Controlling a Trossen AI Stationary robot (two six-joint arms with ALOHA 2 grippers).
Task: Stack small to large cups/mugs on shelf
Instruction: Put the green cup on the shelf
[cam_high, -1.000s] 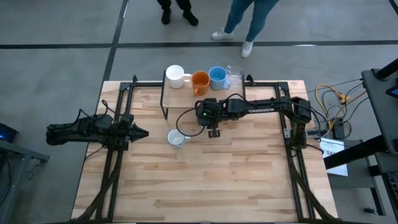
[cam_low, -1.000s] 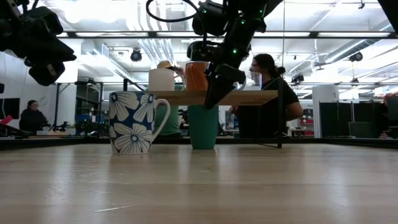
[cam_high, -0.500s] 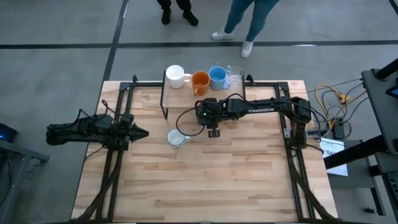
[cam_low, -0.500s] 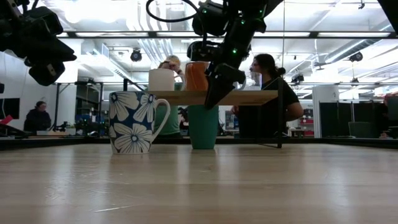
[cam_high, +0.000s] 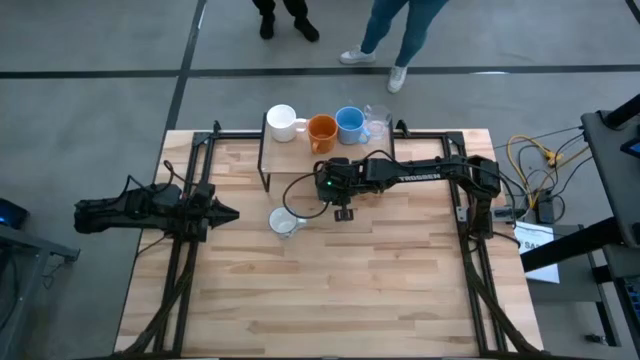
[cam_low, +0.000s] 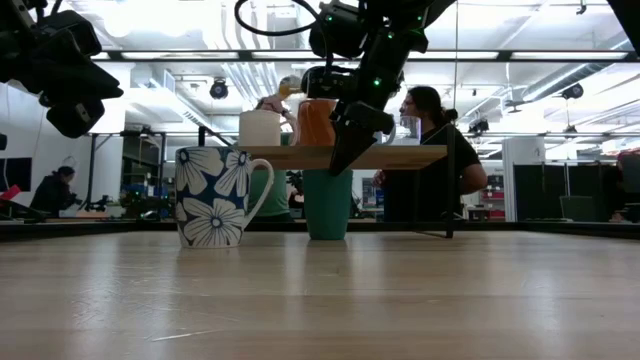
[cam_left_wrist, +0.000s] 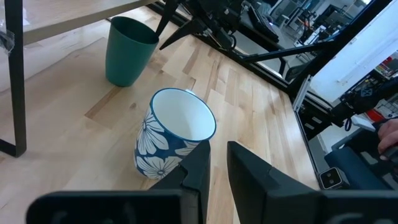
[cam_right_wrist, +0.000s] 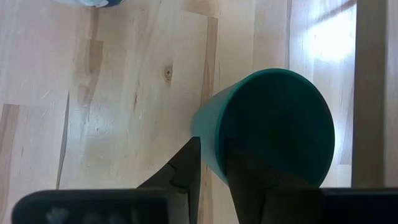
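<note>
On the shelf (cam_high: 300, 152) at the table's far edge stand a white mug (cam_high: 281, 122), an orange mug (cam_high: 321, 129), a light blue mug (cam_high: 349, 123) and a clear glass (cam_high: 376, 124). A dark green cup (cam_low: 327, 203) stands upright on the table by the shelf's near edge, and my right gripper (cam_right_wrist: 213, 168) is closing on it. A blue-flowered white mug (cam_left_wrist: 174, 134) stands on the table to its left. My left gripper (cam_left_wrist: 217, 168) waits above the table's left side, fingers a narrow gap apart, holding nothing. My right gripper has the green cup's wall at the rim (cam_right_wrist: 208, 134) between its fingers, one finger (cam_right_wrist: 249, 171) inside the cup and one (cam_right_wrist: 186, 165) outside. The fingers slant down from above. The cup stands upright with its bottom on the table.
The shelf's black legs (cam_left_wrist: 17, 74) and its wooden top (cam_low: 400, 156) stand close to the green cup. The flowered mug (cam_high: 284, 222) is a hand's width to its left. People stand beyond the table's far edge (cam_high: 400, 30). The near half of the table (cam_high: 330, 300) is bare wood.
My right gripper's fingers have drawn closer together on the green cup's wall while the arm stays in place. The cup has not moved.
</note>
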